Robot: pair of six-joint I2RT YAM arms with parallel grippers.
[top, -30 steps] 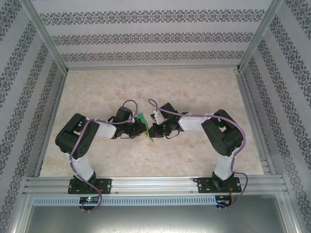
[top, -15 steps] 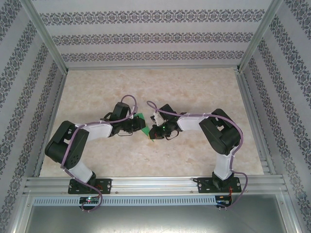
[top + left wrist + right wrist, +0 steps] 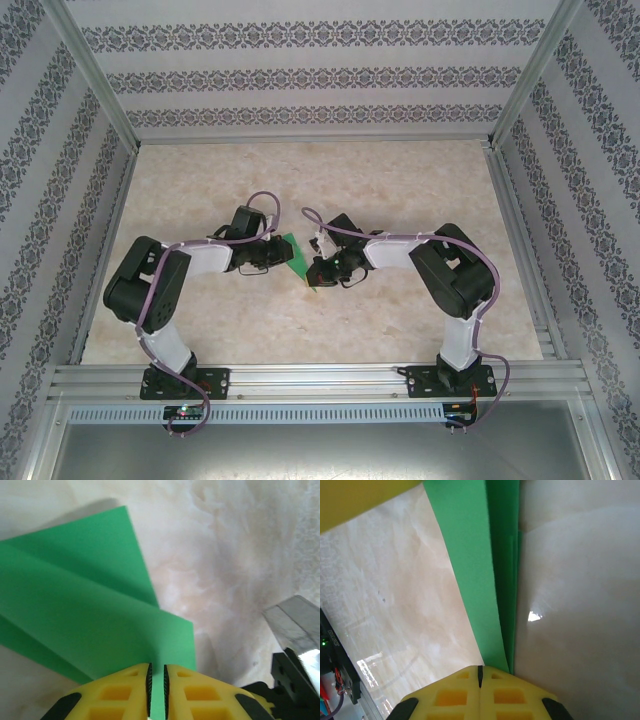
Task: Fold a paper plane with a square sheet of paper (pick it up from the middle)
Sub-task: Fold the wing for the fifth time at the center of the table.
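From above, the left gripper point(image 3: 284, 256) and right gripper point(image 3: 313, 272) meet over the middle of the table point(image 3: 400, 180), the folded green paper point(image 3: 294, 246) between them. At the left wrist, yellow fingers point(image 3: 110, 695) stand slightly apart over the paper. At the right wrist, fingers point(image 3: 515, 695) are pressed together, with the paper reaching their tips; I cannot tell if they pinch it.

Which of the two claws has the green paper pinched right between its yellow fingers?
Neither that I can make out: the left claw's fingers stand apart, with green paper showing beyond them. On the right claw the fingers meet in a bare seam, the paper running beside it.
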